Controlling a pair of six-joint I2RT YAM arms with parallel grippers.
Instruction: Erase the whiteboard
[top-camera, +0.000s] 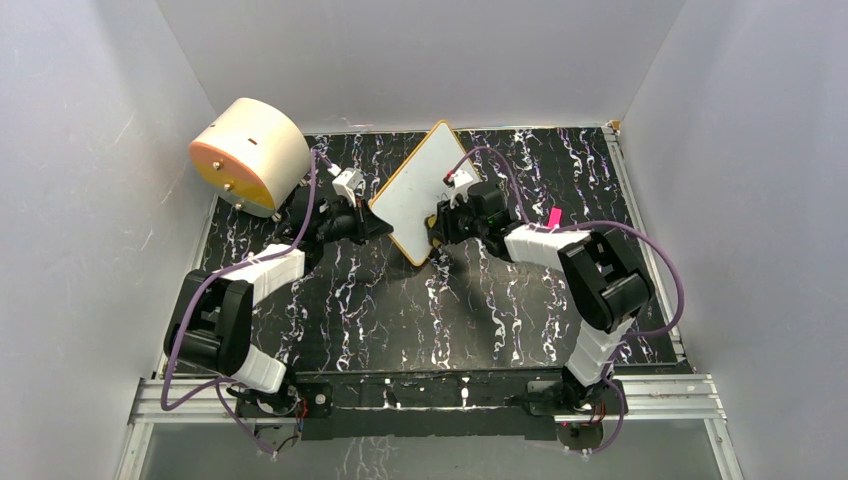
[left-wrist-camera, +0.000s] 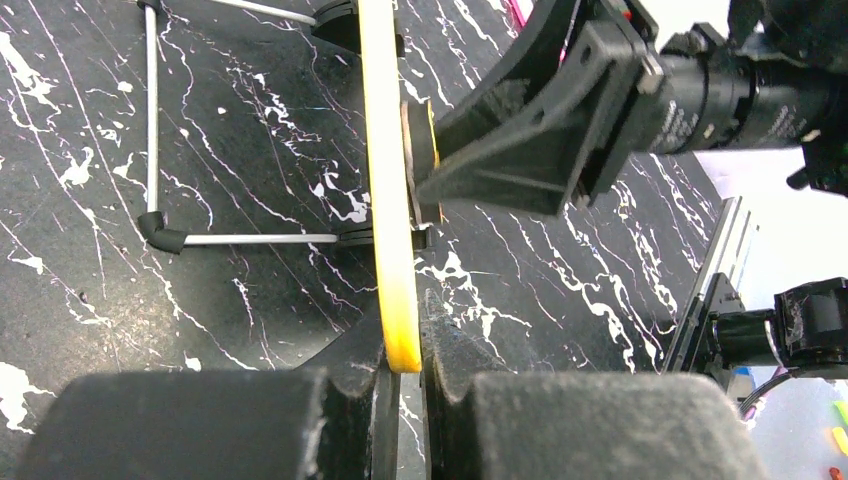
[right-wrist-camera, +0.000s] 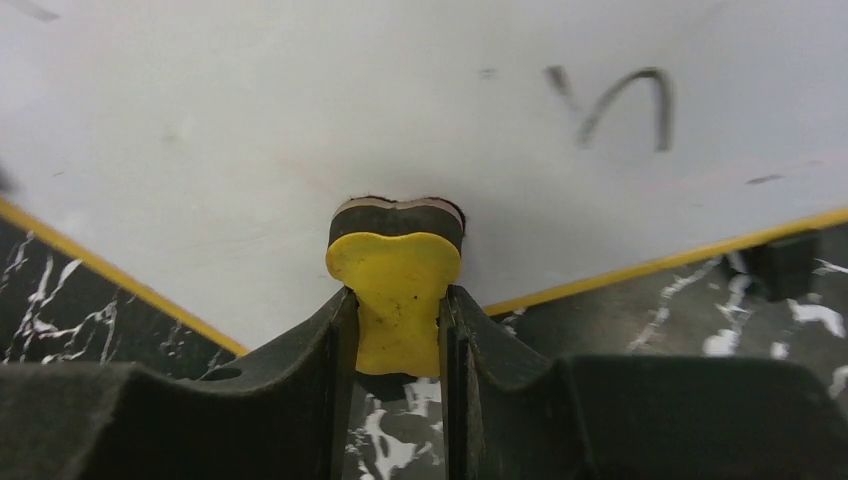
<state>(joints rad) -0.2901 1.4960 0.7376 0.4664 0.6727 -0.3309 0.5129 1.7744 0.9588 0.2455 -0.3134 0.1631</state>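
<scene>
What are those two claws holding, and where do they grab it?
The left gripper pinches the whiteboard by a corner of its frame. The right gripper holds a yellow eraser by its back end, its pad against the board.

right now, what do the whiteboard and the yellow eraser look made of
The whiteboard: smooth white face, likely a coated panel, bearing dark marker strokes; thin yellow-orange rim, probably plastic. The eraser: matte yellow body, plastic or foam; the dark layer against the board is perhaps felt.
</scene>
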